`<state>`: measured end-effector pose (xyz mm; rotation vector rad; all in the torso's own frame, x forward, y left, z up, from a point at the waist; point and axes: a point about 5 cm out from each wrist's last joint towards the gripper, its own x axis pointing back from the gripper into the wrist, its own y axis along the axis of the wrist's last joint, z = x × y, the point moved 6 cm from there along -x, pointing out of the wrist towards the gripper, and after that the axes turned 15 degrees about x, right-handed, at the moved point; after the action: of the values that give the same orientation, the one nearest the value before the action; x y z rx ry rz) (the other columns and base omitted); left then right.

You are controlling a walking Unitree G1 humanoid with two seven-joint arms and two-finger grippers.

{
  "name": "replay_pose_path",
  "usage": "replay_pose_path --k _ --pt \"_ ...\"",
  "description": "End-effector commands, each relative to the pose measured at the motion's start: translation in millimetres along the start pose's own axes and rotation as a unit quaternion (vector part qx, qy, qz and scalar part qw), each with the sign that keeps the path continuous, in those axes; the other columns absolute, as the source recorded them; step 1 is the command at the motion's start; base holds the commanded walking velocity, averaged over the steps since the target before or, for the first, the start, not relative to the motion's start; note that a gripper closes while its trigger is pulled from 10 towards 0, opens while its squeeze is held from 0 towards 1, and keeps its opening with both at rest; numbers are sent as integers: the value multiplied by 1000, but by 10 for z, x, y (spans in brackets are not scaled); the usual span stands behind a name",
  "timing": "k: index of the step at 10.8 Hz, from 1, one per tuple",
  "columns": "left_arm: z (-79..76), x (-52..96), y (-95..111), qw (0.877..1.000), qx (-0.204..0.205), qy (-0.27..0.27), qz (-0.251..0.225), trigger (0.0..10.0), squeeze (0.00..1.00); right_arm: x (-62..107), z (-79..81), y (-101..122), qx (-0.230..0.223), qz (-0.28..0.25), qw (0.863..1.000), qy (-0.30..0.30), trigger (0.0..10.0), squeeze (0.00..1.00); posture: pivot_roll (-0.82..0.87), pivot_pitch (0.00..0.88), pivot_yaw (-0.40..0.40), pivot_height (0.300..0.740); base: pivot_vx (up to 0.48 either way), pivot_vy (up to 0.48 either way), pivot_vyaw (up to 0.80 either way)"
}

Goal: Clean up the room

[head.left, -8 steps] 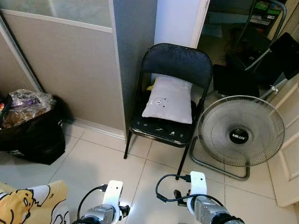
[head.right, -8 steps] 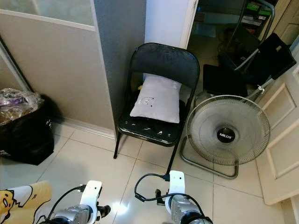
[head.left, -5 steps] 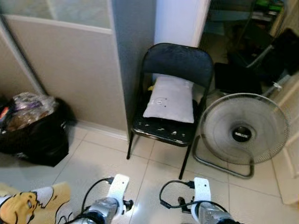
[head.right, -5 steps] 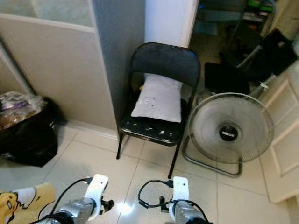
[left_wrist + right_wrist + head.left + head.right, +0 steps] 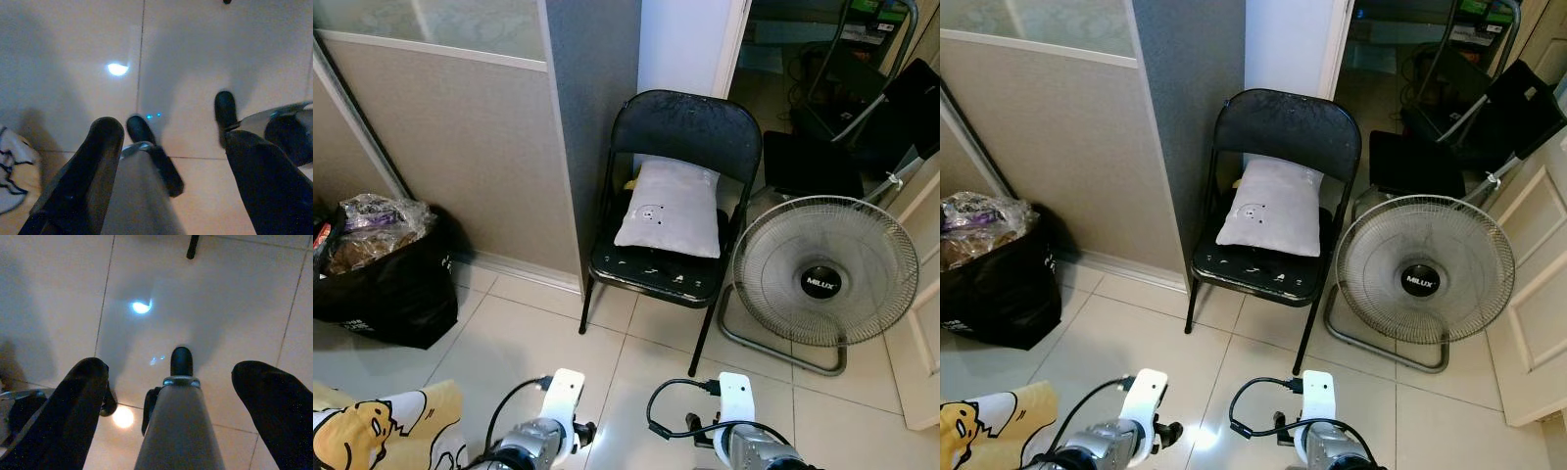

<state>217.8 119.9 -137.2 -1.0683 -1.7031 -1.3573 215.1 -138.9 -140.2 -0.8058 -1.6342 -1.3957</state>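
Note:
A white pillow lies propped on the seat of a black folding chair against the wall ahead. At the lower left, a yellow cloth with a cartoon face lies on the floor, beside my left arm. Both arms hang low at the bottom edge, the right arm with a black cable looped by it. In the wrist views the left gripper and the right gripper point down at pale floor tiles, both open and holding nothing.
A full black rubbish bag stands by the wall at the left. A round floor fan stands right of the chair, with dark equipment behind it. A white door edges the right. Tiled floor lies before the chair.
The camera has shifted slightly and the blur has gone; chair, fan and bag stay where they were. Both arms still hang low.

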Motion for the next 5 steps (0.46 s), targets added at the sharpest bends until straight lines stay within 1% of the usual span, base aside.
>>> replay_pose_path --k 1,2,3,4,5 --pt "-28 -2 33 1000 12 -6 -11 10000 0 3 -26 -24 2 -6 1000 -7 10000 0 -173 0 13 740 0 0 0" --pt "-208 43 491 994 6 -59 -88 10000 0 25 -44 117 -30 -75 997 -13 10000 0 -162 0 11 740 0 0 0" --pt "-290 133 873 984 -9 -89 -152 10000 0 96 -263 393 -11 -154 987 -34 10000 0 -155 0 7 740 0 0 0" --pt "-410 414 1568 954 -9 -140 -264 10000 0 564 -893 1128 7 -326 938 -119 10000 0 -145 0 4 740 0 0 0" --pt "-572 785 2129 916 -9 -175 -360 10000 0 894 -964 1447 18 -401 905 -144 10000 0 -123 0 1 740 0 0 0"
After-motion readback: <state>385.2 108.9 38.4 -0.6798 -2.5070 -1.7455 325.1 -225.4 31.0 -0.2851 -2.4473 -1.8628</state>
